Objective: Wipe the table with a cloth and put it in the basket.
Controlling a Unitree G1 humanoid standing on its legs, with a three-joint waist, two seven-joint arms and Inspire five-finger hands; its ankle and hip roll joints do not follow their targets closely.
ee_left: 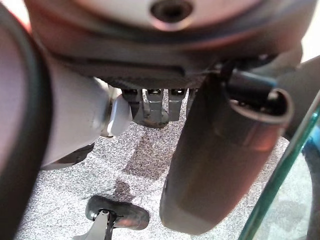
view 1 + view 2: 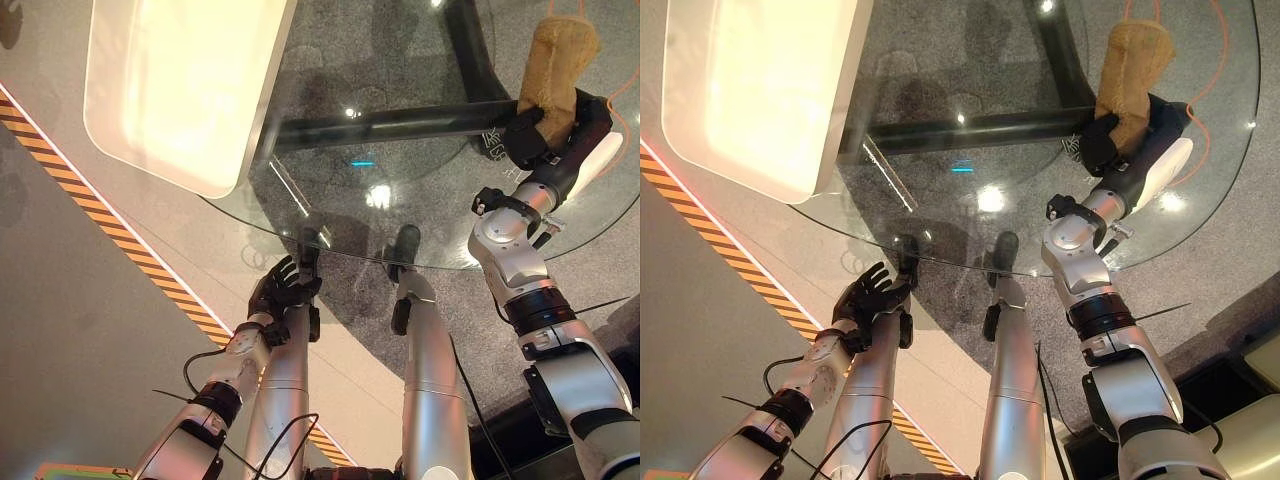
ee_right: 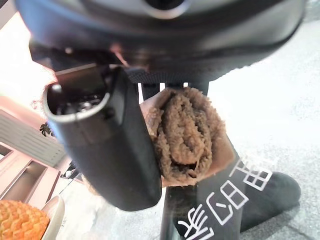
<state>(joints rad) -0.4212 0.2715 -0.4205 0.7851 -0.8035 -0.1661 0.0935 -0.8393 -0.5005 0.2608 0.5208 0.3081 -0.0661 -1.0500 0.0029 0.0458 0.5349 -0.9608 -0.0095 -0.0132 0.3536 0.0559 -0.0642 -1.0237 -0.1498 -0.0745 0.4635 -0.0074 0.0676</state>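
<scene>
Cloth [image 2: 556,62]: tan, fuzzy terry, bunched into a thick upright roll with deep folds, over the right far part of the round glass table [image 2: 400,130]. You can see its creased end in the right wrist view [image 3: 186,135], packed between the thumb and the fingers.

Left to right across your head views:
- White tray-like slab [image 2: 180,85] with rounded corners, lying over the table's left far edge.
- Striped black-and-orange floor tape [image 2: 120,245] running diagonally below it on the grey floor.
- Your left hand [image 2: 283,285] sits low, just off the table's near rim, below the glass edge. Fingers are loose and spread, holding nothing. In its wrist view the fingertips [image 1: 153,102] hang straight over speckled carpet.
- Dark table-frame bar [image 2: 400,122] visible through the glass, crossing the middle.
- Your right hand [image 2: 545,135] is raised over the table's right side, forearm angled up from the lower right. Fingers and thumb are curled tight round the lower part of the cloth; the rest of the roll stands out past the hand.
- Orange cord [image 2: 1220,60] looping on the floor beneath the glass, far right.
</scene>
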